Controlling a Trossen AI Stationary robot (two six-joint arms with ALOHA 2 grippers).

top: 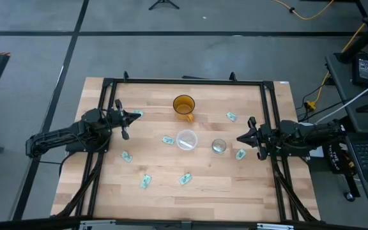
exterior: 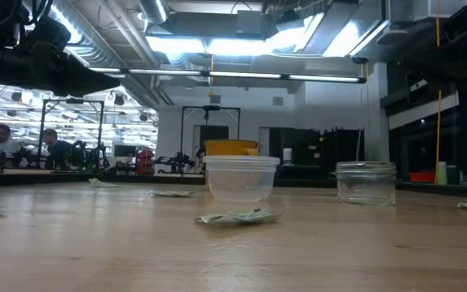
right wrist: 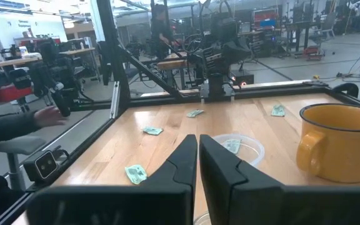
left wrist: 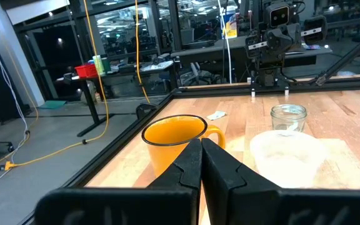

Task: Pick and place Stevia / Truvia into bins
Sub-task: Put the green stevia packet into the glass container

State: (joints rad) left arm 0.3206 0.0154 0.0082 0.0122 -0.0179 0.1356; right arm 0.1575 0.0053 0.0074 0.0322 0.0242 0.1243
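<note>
Packets first: the small flat pale green-and-white paper sweetener packets are scattered all over the light wooden table (top: 203, 188), none of them in a cup yet as far as I can see from above. There's one near the left gripper (top: 137, 114), one just beside the clear plastic cup (top: 168, 140), one further toward the left arm (top: 127, 156), two along the near side (top: 146, 181) (top: 185, 179), one by the right gripper (top: 240, 154) and one to the right of the amber-orange handled mug (top: 231, 116). The clear translucent plastic cup (top: 186, 139) sits mid-table with the smaller glassy grey jar (top: 218, 146) just beside it, and the amber-orange handled mug (top: 184, 106) behind them. My guess is these things weigh basically nothing and are floppy, lying dead flat on the wood, so there's no edge to get under. I'd come straight down, straddle the short width and pinch so the paper buckles up between the tips. Too soft a pinch and it probably slides. Left gripper (top: 131, 116) hangs at the left edge of the table with its fingers pressed together and holding nothing, going by its wrist view. Right gripper (top: 241, 137) is at the right edge, also pressed together and empty.
</note>
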